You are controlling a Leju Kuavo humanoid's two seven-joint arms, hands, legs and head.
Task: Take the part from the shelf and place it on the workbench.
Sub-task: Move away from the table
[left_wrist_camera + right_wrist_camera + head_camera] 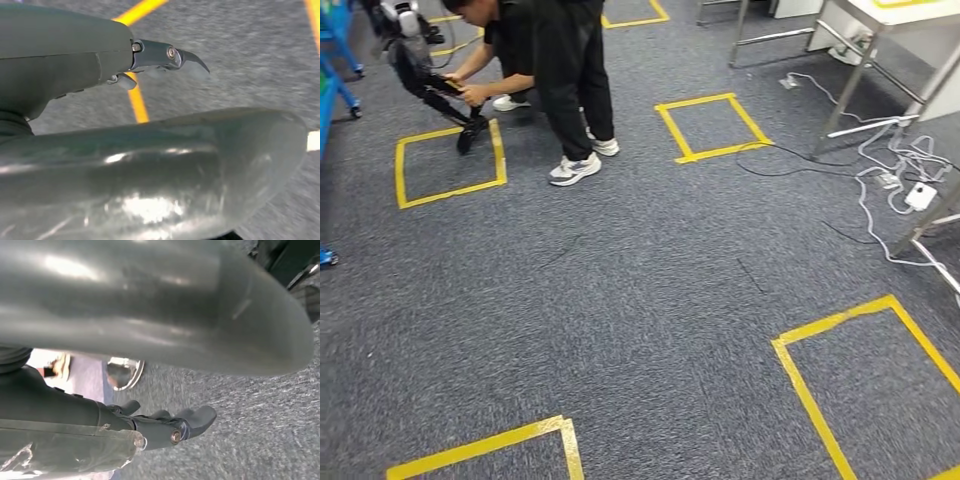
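Left robot hand (158, 100) and right robot hand (166, 365) hang empty, fingers apart, over carpet (637, 300)

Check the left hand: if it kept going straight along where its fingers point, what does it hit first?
Probably just floor. In the left wrist view the left hand holds nothing, its fingers pointing out over grey carpet with yellow tape lines. Nothing else shows in that line, though blur leaves depth unclear.

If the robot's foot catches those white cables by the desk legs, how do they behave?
The white cables lie in loose tangled loops on the carpet, so they look floppy and would likely drag or snag rather than slide clear. The white adapter on them looks small and light, so it would probably get pulled along.
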